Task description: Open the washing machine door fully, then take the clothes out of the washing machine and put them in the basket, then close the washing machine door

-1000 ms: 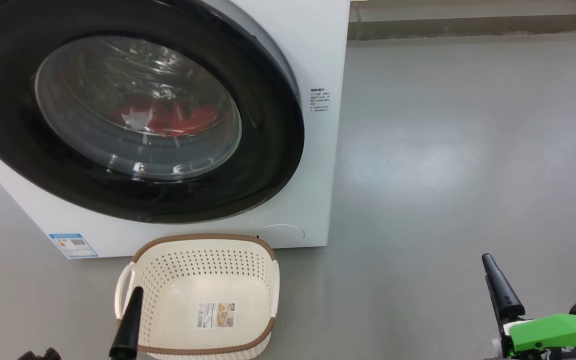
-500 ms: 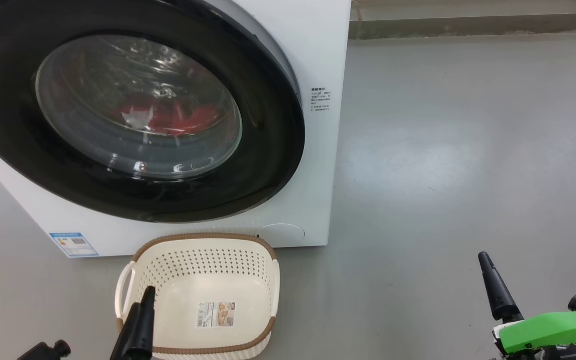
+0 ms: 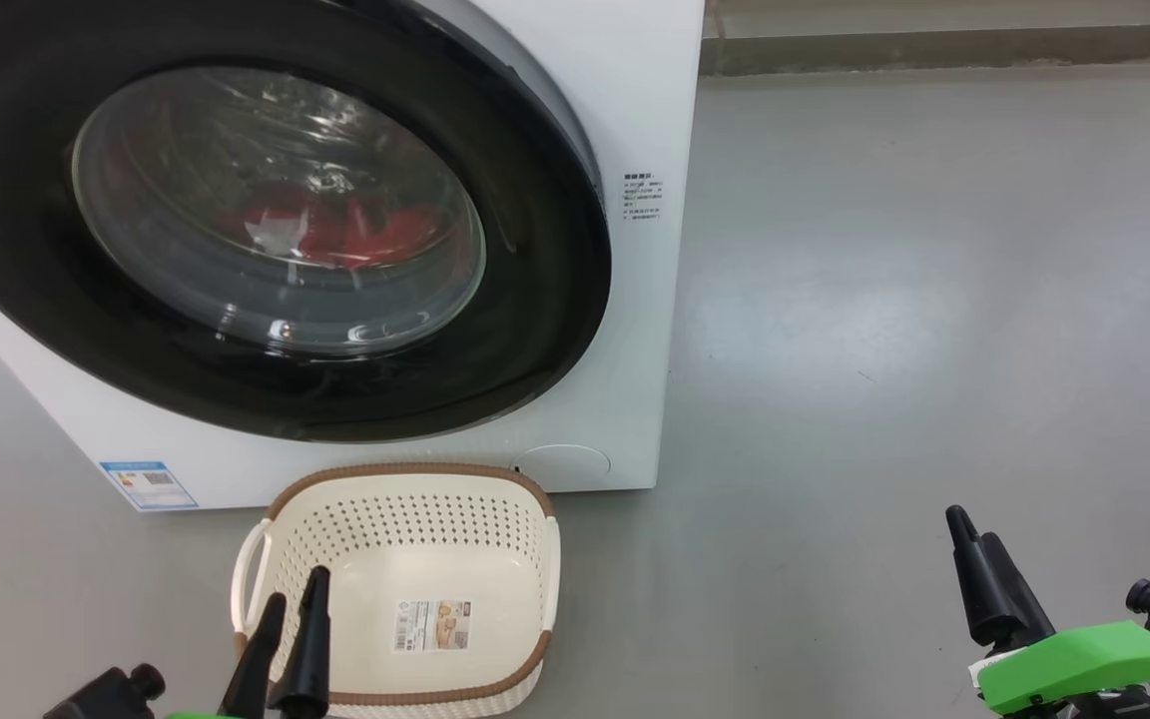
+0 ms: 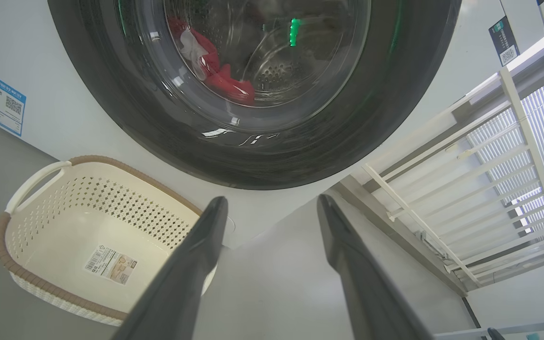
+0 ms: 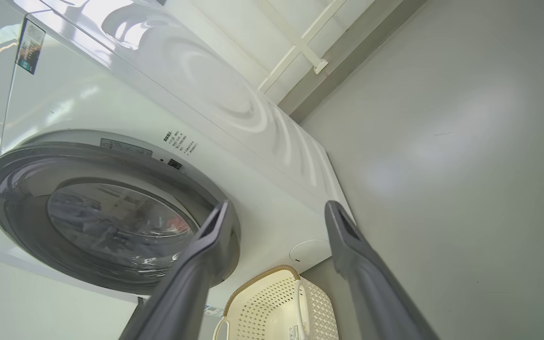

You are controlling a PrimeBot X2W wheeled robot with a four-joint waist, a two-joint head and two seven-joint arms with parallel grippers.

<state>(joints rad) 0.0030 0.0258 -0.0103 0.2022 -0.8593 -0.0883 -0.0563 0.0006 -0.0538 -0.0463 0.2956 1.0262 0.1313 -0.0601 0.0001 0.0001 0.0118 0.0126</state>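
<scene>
Door seemingly shut, basket beneath, left tool and right tool agape, empty, floor open rightward

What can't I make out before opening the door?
- Round black-rimmed glass door: head view's edge cuts its left side; no handle discernible.
- Red fabric clothes: number unclear through glass glare.
- Printed sticker on white washing machine: too small.
- Cream perforated basket: near corner behind left pincer.

My left gripper: two long fingers, dark grey, matte, tapering to blunt tips.
My right gripper: matching pair, with a shallow recessed channel on each inner face near the tip.
My right wrist cover: bright green, angular, smooth plastic.
My right wrist knob: black, round-headed.
My left wrist knob: black, round-headed.
</scene>
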